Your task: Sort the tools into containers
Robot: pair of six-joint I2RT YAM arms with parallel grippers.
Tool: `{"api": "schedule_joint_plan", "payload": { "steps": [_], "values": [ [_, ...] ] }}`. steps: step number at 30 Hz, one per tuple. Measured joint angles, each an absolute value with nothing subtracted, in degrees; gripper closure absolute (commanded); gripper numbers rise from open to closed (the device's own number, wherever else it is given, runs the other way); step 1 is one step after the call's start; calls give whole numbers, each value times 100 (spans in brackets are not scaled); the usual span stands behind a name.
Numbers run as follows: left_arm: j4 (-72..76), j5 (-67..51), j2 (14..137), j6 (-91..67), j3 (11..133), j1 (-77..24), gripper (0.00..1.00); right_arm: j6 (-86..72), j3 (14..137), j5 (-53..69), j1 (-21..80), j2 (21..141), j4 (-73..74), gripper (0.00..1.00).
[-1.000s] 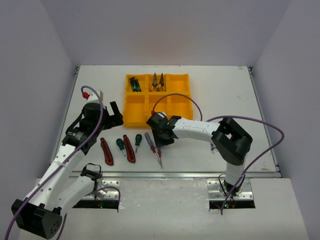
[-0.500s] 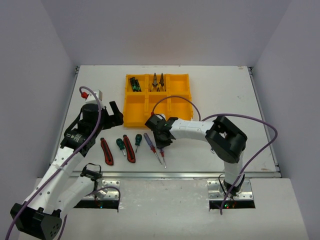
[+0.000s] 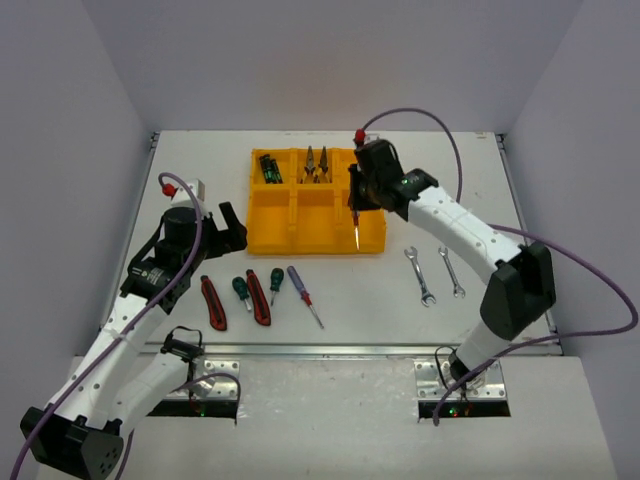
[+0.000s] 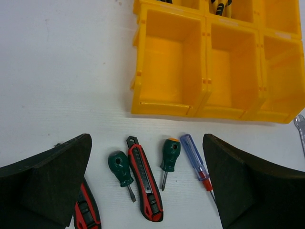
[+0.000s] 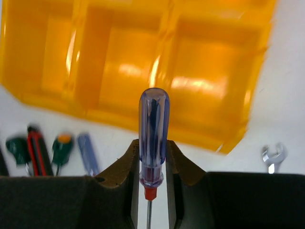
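My right gripper [image 3: 357, 203] is shut on a purple-handled screwdriver [image 5: 153, 129] and holds it above the right front compartment of the yellow tray [image 3: 266, 243], shaft [image 3: 357, 235] pointing toward me. My left gripper [image 3: 232, 232] is open and empty above the table, left of the tray's front. On the table lie two red-black utility knives [image 3: 213, 303] [image 3: 259, 297], two green-handled screwdrivers [image 3: 241, 291] [image 3: 276, 283], a second purple screwdriver [image 3: 303, 293] and two silver wrenches [image 3: 422, 275] [image 3: 452, 272]. Dark green drivers [image 3: 270, 168] fill the back left compartment, pliers [image 3: 317, 165] the back middle.
In the left wrist view the three front compartments of the tray [image 4: 167, 109] show bare, with a knife [image 4: 145, 179] and screwdrivers [image 4: 170, 155] between my fingers. White walls stand around the table. A metal rail runs along the near edge.
My right arm lifted one purple screwdriver off the table and swung back and right to above the tray. The two wrenches now show. The left arm barely moved.
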State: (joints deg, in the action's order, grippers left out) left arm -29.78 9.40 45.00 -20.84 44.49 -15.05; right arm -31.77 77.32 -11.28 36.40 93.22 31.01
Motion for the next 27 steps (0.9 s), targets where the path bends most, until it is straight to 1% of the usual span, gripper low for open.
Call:
{"api": "schedule_joint_plan", "payload": {
  "steps": [3,5,10,12,16,20,22,23,25,26,27],
  "values": [
    [-2974,917,4499,-2083,4449,-1505,0,-2640,8785,-1061,2897,9928,2968,100],
    [-2974,900,4499,-2084,4445,-1505,0,-2236,9593,-1009,2569,10577,2741,100],
    [-2961,858,4528,-2082,4445,-1505,0,-950,11371,-826,2455,12100,2577,100],
    [-2955,854,4543,-2081,4440,-1505,0,-392,11870,-759,2458,12586,2361,100],
    [-2956,856,4536,-2080,4415,-1505,0,625,11637,-545,2425,12794,1708,100],
    [-2954,853,4534,-2080,4412,-1505,0,1076,11542,-229,2254,12941,1364,99],
    [-2954,846,4534,-2080,4412,-1505,0,1211,11534,-70,2164,13026,1223,94],
    [-2952,836,4536,-2080,4412,-1505,0,1262,11513,11,2124,13056,1173,89],
    [-2952,821,4538,-2080,4412,-1505,0,1337,11479,96,2057,13099,1157,83],
    [-2951,812,4539,-2079,4412,-1505,0,1359,11467,115,2038,13118,1158,76],
    [-2949,807,4539,-2076,4412,-1505,0,1376,11443,130,2031,13129,1161,66]
  ]
}}
